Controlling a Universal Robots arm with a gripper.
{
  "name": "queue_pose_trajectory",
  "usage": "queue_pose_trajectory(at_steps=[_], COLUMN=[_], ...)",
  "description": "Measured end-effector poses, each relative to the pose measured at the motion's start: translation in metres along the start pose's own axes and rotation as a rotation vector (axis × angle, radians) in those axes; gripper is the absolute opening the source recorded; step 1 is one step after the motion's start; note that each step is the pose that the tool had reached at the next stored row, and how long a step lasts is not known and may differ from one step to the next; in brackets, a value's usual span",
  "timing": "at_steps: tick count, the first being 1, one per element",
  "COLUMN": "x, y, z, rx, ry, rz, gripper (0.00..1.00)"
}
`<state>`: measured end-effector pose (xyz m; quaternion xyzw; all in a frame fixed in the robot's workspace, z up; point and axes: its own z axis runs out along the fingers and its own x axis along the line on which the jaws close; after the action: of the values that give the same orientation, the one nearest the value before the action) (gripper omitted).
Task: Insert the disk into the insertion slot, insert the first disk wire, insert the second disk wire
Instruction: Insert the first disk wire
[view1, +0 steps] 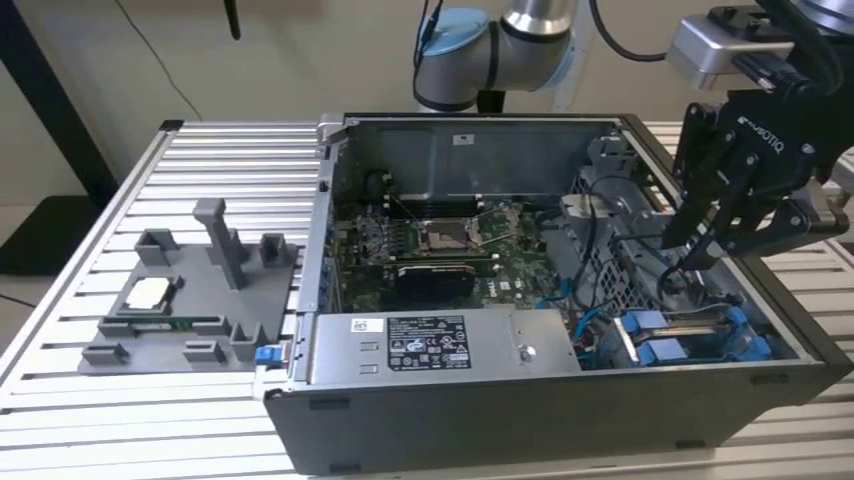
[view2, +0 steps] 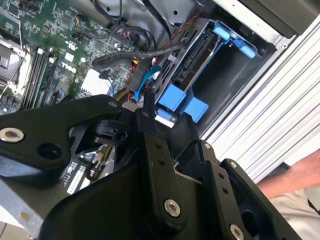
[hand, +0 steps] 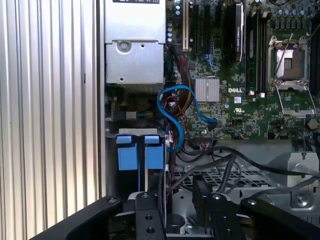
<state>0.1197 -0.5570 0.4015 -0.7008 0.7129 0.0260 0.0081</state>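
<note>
In the exterior view the open computer case (view1: 534, 400) lies on a slatted table. My gripper (view1: 678, 260) hangs over its right side, tip down above the cables by the drive bay. The disk's bright blue frame (view1: 641, 335) sits in the insertion slot (view2: 220, 80) at the case's corner, with its two blue tabs (hand: 141, 155) facing the motherboard. The disk's labelled face is hidden. A blue disk wire (hand: 175, 100) loops loose beside the bay, on its motherboard side. The gripper (hand: 177, 200) body covers what lies at its tip.
The silver power-supply box (view1: 427, 345) lies along the case's near wall. Black cables (hand: 235, 165) cross a perforated metal cage (hand: 225, 177) beside the bay. A grey fixture (view1: 187, 300) holding small parts stands at the exterior view's left. A person's hand (view2: 295, 180) rests outside the case.
</note>
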Motion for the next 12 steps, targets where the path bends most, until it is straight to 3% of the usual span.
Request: queue_pose_trajectory(at_steps=[12], x=[-0.0029], y=[0.0], z=[0.0032], rx=[0.0005], ry=[-0.005], rz=[0.0], gripper=[0.4])
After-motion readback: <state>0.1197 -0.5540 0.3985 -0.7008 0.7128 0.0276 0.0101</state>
